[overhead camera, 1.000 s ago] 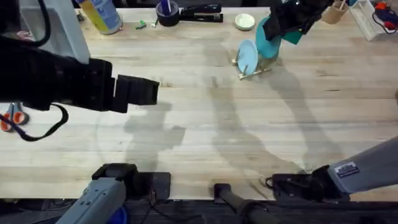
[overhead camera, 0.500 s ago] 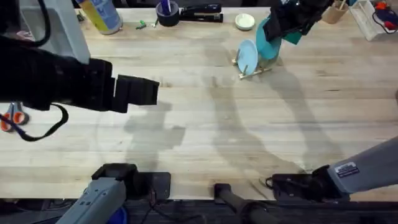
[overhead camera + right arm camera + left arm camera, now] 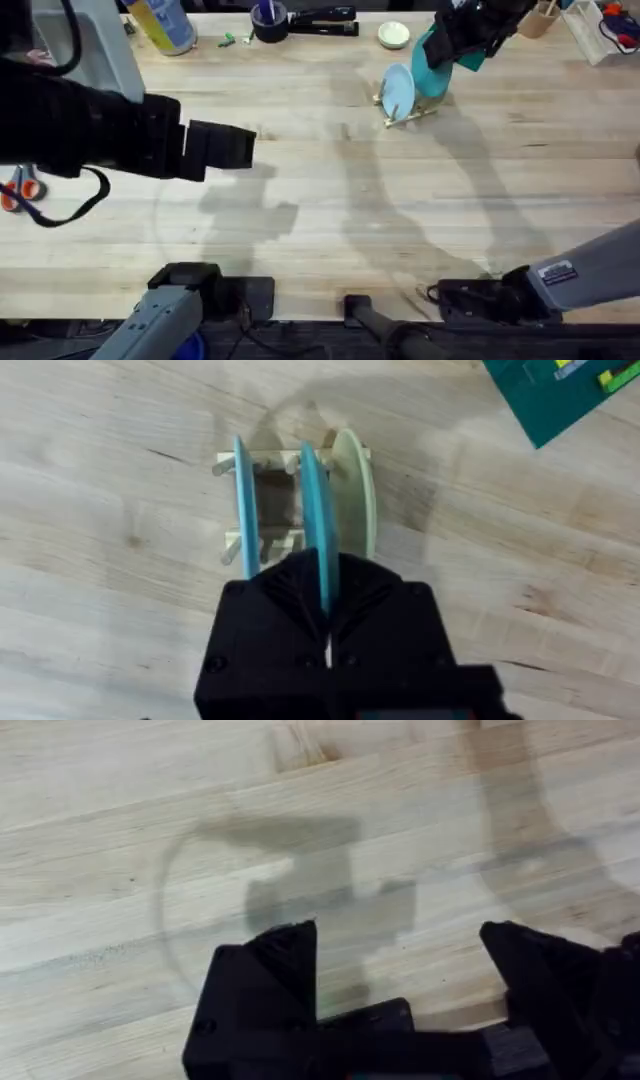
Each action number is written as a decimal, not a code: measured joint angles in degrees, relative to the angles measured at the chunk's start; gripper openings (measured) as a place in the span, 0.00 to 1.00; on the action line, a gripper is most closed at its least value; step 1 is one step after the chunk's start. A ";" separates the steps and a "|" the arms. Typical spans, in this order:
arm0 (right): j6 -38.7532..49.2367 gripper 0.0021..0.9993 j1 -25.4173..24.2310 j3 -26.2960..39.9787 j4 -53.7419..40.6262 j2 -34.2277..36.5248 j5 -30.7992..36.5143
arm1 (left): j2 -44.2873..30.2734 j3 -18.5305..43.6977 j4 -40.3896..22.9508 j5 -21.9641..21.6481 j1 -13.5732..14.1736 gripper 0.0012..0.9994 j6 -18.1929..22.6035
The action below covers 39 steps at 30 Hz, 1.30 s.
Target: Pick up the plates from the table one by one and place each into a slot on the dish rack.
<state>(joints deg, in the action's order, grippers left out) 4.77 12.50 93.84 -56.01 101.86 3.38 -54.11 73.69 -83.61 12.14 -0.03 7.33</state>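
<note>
The left gripper (image 3: 395,980) hung over bare table (image 3: 330,200) with its two black fingers (image 3: 265,970) spread wide apart and nothing between them; in the left wrist view only pale planks and the gripper's own shadow lay under it. In the overhead view that arm showed large and dark at the left, well apart from the dish rack (image 3: 408,108), which stood far off to its right near the back of the table.

Further right, the pale blue plate (image 3: 397,92) stood on edge in the dish rack, just beside and to the left of the right gripper (image 3: 455,40). That gripper was pressed together on the upper edge of the turquoise plate (image 3: 432,65), pinching it upright between its fingers. In the right wrist view the turquoise plate (image 3: 313,520) ran straight out from the closed fingers (image 3: 285,600) and down among the pegs of the dish rack (image 3: 265,465), with the pale blue plate (image 3: 242,500) in the slot on one side of it and the cream plate (image 3: 355,485) on the other. All three plates stood on edge, roughly parallel and close together but apart. Whether the turquoise plate's lower edge touched the rack's base could not be told. A green baseplate (image 3: 560,390) lay beyond the rack, apart from it.
</note>
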 joint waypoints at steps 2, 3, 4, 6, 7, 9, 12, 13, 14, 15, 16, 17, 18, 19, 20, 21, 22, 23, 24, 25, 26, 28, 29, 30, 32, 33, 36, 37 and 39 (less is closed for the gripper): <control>0.01 0.03 -0.01 0.00 0.00 0.00 0.00 | 0.00 0.00 0.00 0.00 0.00 1.00 0.00; 0.00 0.03 0.00 0.00 -0.01 0.03 0.00 | 0.00 0.00 0.00 0.00 0.00 1.00 0.00; 0.01 0.03 0.01 0.02 0.00 0.15 0.00 | 0.00 0.00 0.00 0.00 0.00 1.00 0.00; -0.01 0.03 0.01 0.09 0.03 0.64 0.00 | 0.00 0.00 0.00 0.01 0.00 1.00 0.00; 0.01 0.03 0.01 0.09 0.02 0.98 0.00 | 0.00 0.00 0.00 0.00 0.00 1.00 0.00; 0.01 0.03 0.01 0.09 0.02 1.70 0.00 | 0.00 0.00 0.00 0.00 0.00 1.00 0.00; 0.01 0.03 0.01 0.09 0.02 2.95 0.00 | 0.00 0.00 0.00 0.00 0.00 1.00 0.00; 0.01 0.03 0.01 0.09 0.02 3.39 0.00 | 0.00 0.00 0.00 0.00 0.00 1.00 0.00; 0.01 0.03 0.01 0.09 0.00 3.78 0.00 | 0.00 0.00 0.00 0.00 0.00 1.00 0.00; 0.01 0.03 0.01 0.16 0.01 4.00 -0.02 | 0.00 0.00 0.00 0.00 0.00 1.00 0.00; 0.01 0.03 0.01 0.22 0.07 4.17 -0.16 | 0.00 0.00 0.00 0.00 0.00 1.00 0.00; 0.01 0.03 0.01 0.28 0.02 4.33 -0.20 | 0.00 0.00 0.00 0.00 0.00 1.00 0.00; 0.01 0.03 0.01 0.31 0.02 4.39 -0.22 | 0.00 0.00 0.00 0.00 0.00 1.00 0.00; 0.01 0.03 0.01 0.32 0.03 4.39 -0.22 | 0.00 0.00 0.00 0.00 0.00 1.00 0.00; 0.01 0.03 0.01 0.35 0.02 4.46 -0.22 | 0.00 0.00 0.00 0.00 0.00 1.00 0.00; 0.01 0.03 0.01 0.39 0.03 4.51 -0.22 | 0.00 0.00 0.00 0.00 0.00 1.00 0.00; 0.01 0.03 0.01 0.42 0.06 4.58 -0.22 | 0.00 0.00 0.00 0.00 0.00 1.00 0.00; 0.01 0.03 0.01 0.44 0.02 4.61 -0.22 | 0.00 0.00 0.00 0.00 0.00 1.00 0.00; 0.01 0.03 0.01 0.46 0.02 4.66 -0.22 | 0.00 0.00 0.00 0.00 0.00 1.00 0.00; 0.01 0.03 0.01 0.48 0.02 4.66 -0.22 | 0.00 0.00 0.00 0.00 0.00 1.00 0.00; 0.01 0.03 0.01 0.48 0.00 4.66 -0.22 | 0.00 0.00 0.00 0.00 0.00 1.00 0.00; 0.00 0.03 0.01 0.48 0.00 4.66 -0.22 | 0.00 0.00 0.00 0.00 0.00 1.00 0.00; 0.02 0.04 0.01 0.48 -0.02 4.66 -0.22 | 0.00 0.00 0.00 0.00 0.00 1.00 0.00; 0.01 0.06 0.01 0.48 -0.02 4.66 -0.22 | 0.00 0.00 0.00 0.00 0.00 1.00 0.00; 0.02 0.11 0.01 0.48 -0.16 4.66 -0.22 | 0.00 0.00 0.00 0.00 0.00 1.00 0.00; 0.03 0.12 0.01 0.48 -0.22 4.66 -0.22 | 0.00 0.00 0.00 0.02 0.00 1.00 0.00; 0.02 0.17 0.01 0.50 -0.55 4.66 -0.24 | 0.00 0.00 0.00 0.02 0.00 1.00 0.00; 0.03 0.18 0.01 0.50 -0.74 4.66 -0.24 | 0.00 0.00 0.00 0.00 0.00 1.00 0.00; 0.15 0.20 0.01 0.50 -0.92 4.66 -0.26 | 0.00 0.00 0.00 0.00 0.00 1.00 0.00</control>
<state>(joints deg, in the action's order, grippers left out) 4.91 12.51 94.35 -56.93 106.52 3.11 -54.11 73.69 -83.61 12.14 -0.03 7.33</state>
